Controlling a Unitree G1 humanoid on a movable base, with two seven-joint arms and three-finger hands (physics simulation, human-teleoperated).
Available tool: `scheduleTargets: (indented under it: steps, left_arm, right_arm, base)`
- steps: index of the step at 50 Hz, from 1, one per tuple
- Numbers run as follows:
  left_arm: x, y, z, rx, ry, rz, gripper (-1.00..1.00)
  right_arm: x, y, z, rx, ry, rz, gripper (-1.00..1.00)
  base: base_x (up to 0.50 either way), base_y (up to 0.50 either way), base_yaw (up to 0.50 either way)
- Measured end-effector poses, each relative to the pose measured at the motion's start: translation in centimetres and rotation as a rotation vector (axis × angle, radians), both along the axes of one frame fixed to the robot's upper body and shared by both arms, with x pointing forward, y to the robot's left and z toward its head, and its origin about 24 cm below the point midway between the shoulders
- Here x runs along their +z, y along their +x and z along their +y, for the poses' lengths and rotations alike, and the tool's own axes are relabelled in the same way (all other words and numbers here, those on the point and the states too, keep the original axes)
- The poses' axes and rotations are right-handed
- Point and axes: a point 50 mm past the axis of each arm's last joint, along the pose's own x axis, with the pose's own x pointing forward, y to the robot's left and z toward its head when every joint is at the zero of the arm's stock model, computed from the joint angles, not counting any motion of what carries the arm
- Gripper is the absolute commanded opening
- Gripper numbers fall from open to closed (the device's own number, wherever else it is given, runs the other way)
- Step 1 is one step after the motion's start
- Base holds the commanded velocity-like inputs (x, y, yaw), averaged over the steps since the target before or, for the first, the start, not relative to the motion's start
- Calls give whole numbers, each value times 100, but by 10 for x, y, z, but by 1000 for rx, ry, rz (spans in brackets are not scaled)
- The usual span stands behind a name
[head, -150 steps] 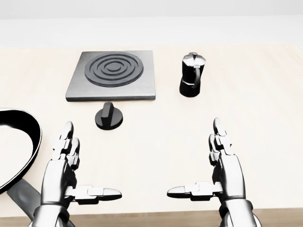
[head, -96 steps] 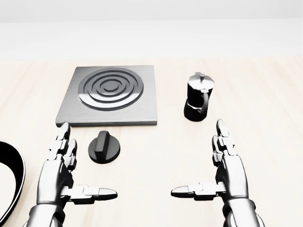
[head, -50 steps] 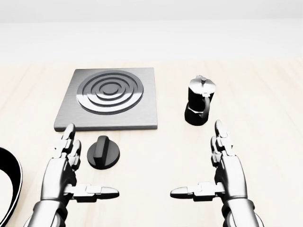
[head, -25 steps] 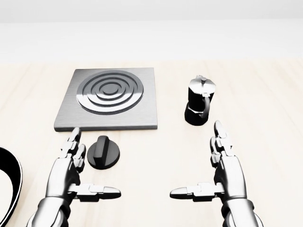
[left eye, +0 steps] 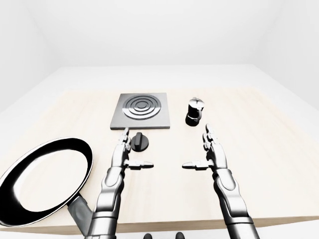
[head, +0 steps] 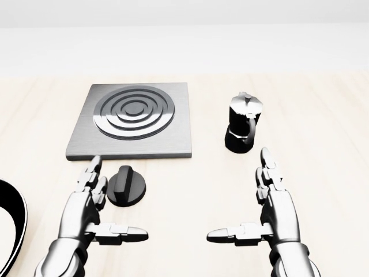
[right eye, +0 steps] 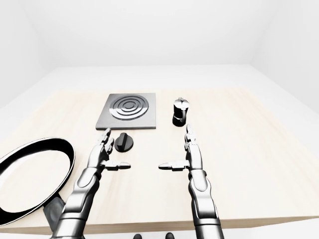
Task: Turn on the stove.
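Observation:
The stove is a grey square plate (head: 130, 121) with a ringed burner, at the upper left of the head view. Its black round knob (head: 127, 184), with a raised bar across it, lies on the table just below the plate. My left hand (head: 115, 209) is open, its fingers (head: 92, 176) standing beside the knob's left side and its thumb stretched out below the knob. I cannot tell whether the fingers touch it. My right hand (head: 236, 193) is open and empty at the lower right, apart from everything.
A black moka pot (head: 243, 122) stands right of the stove, just above my right fingertips. A large black frying pan (left eye: 45, 179) lies at the table's lower left. The light wooden table (left eye: 279, 164) ends just below my forearms.

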Motion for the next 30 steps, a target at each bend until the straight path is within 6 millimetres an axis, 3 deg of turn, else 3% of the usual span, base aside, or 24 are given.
scheduleTargets:
  steps: [30]
  left_arm:
    - [-6, -3, -11, -99, 48, 23, 100]
  right_arm:
    - [-1, 0, 0, 2, 1, 8, 100]
  base:
    - [0, 0, 0]
